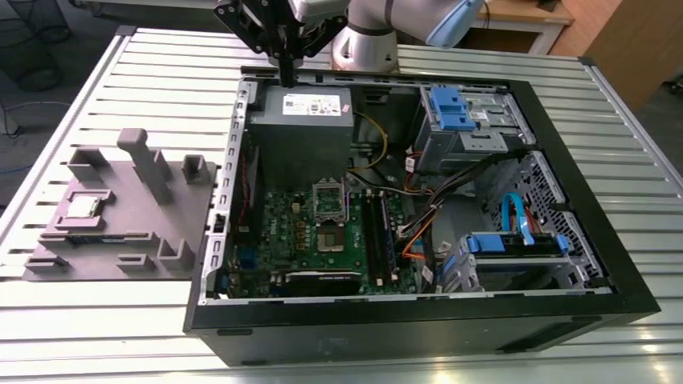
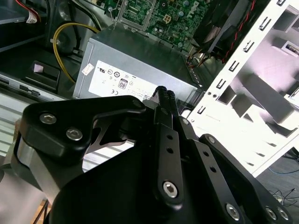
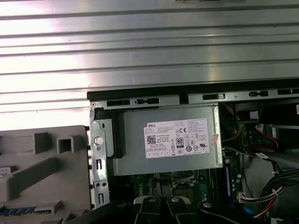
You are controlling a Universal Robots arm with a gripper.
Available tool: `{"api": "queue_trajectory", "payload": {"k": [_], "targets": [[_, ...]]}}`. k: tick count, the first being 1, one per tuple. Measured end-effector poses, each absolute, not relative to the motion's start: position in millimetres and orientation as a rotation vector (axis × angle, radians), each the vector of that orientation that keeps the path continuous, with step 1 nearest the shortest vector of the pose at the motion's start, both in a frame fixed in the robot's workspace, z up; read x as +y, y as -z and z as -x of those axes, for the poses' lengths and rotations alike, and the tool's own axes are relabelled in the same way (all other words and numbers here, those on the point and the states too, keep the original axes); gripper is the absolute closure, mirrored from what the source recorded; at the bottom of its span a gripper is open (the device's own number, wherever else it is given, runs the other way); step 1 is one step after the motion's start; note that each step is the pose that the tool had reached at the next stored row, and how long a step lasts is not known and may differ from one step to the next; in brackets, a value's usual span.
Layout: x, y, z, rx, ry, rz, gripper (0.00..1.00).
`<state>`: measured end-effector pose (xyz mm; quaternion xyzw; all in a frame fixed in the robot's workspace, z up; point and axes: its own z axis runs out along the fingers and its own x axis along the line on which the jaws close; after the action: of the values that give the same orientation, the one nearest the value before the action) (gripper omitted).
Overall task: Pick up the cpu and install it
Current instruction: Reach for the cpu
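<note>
Pointing straight down at upper centre of exterior view, gripper (image 1: 288,78) held above power supply (image 1: 307,104), fingers clenched, nothing grasped; cpu (image 1: 85,207) seated in grey tray (image 1: 139,244), exterior view's left.

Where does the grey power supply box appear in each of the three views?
Exterior view: the power supply box sits by the end effector, at the case edge.
Second wrist view: it lies just beyond the end effector.
First wrist view: it lies against the case edge.
Shared landmark: the green circuit board beside it.
</note>
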<state>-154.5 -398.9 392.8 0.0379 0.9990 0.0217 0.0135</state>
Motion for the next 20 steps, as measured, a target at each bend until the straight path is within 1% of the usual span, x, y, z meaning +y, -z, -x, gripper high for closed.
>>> {"api": "queue_trajectory", "payload": {"k": [20], "targets": [[-399,-393,167,3.112,-0.068,-0.118,0.89]]}}
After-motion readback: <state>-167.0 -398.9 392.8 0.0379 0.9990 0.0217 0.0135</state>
